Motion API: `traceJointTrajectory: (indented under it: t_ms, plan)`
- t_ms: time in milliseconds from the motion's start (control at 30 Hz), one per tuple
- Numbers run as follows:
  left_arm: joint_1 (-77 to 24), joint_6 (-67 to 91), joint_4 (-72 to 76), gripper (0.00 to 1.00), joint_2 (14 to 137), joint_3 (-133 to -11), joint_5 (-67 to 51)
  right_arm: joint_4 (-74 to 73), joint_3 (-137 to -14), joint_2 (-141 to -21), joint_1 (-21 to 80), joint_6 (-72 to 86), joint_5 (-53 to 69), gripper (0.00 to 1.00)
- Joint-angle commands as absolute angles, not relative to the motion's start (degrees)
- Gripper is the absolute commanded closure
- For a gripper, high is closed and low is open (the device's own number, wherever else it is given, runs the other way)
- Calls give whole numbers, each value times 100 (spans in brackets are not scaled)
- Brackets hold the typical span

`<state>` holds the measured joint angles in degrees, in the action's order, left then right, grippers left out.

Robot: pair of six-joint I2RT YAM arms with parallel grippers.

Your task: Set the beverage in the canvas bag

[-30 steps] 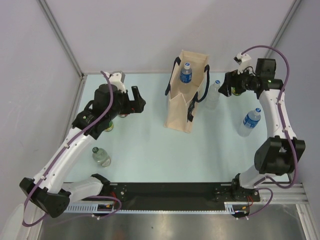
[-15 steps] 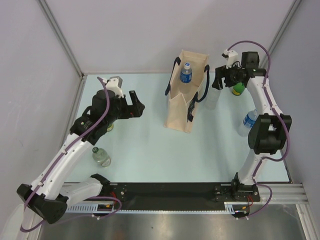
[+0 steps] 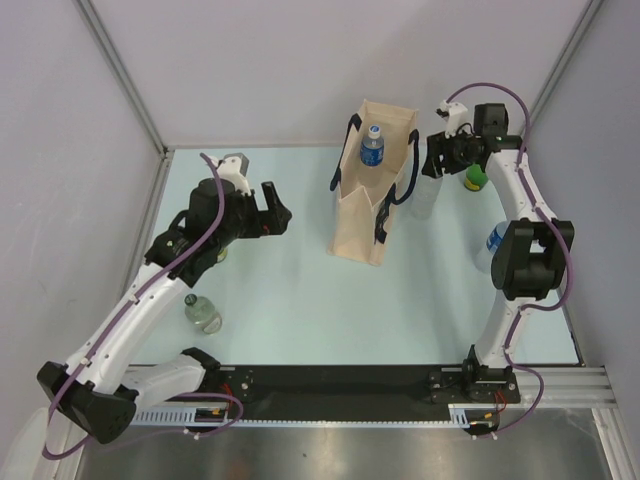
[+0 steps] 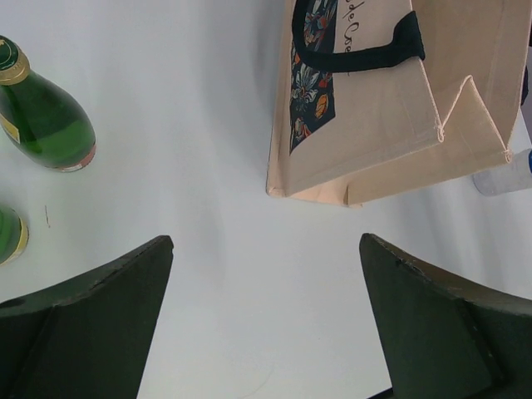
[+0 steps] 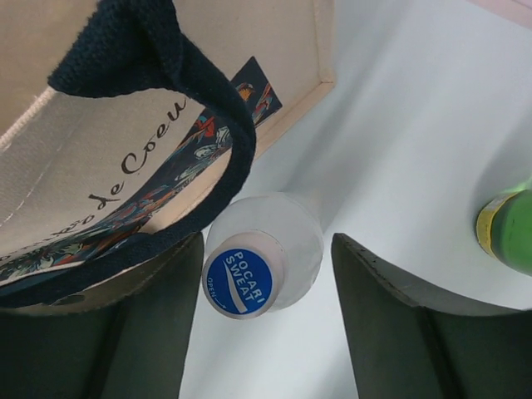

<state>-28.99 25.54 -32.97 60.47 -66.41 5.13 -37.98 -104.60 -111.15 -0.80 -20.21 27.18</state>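
Standing upright at the back middle of the table (image 3: 300, 290) in the top view, the canvas bag (image 3: 362, 215) has one blue-capped bottle (image 3: 372, 145) inside its mouth; just right of the bag stands a clear beverage bottle (image 3: 424, 200), with the right end effector (image 3: 433, 162) over its top; a green-capped bottle (image 3: 476, 180) sits just beyond that; the left end effector (image 3: 278, 208) hangs well left of the bag, above bare table.

In the left wrist view, the two fingers (image 4: 91, 324) are spread wide with nothing between them; the bag's lower corner and navy handle lie ahead to the right, and a green glass bottle (image 4: 41, 116) stands at the upper left.

In the right wrist view, the fingers (image 5: 391, 324) are parted on either side of the beverage bottle, whose blue cap (image 5: 241, 283) reads Pocari Sweat; it stands on the table against the bag's printed side, outside the bag, under the drooping handle (image 5: 195, 108).
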Motion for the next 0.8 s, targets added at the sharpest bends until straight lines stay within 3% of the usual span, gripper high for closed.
traceJointTrajectory:
  t_ms: [0,100,300,367,767]
  plan:
    - [-2883,2602,-3059,0,6073,-6750,378,-3709,-10600,-11127,-44,-2057,2733,38]
    - [-2883,2584,-3032,0,6108,-6767,360,-3762,-10608,-11110,-26,-2074,2786,51]
    - [-2883,2558,-3006,0,6082,-6750,378,-3788,-10556,-10820,-18,-2171,2856,96]
    - [-2883,2558,-2997,0,6073,-6715,369,-3788,-10564,-10635,-18,-2215,2865,100]
    - [-2883,2584,-2742,0,5994,-6469,246,-3858,-11678,-9738,-26,-2162,2857,100]
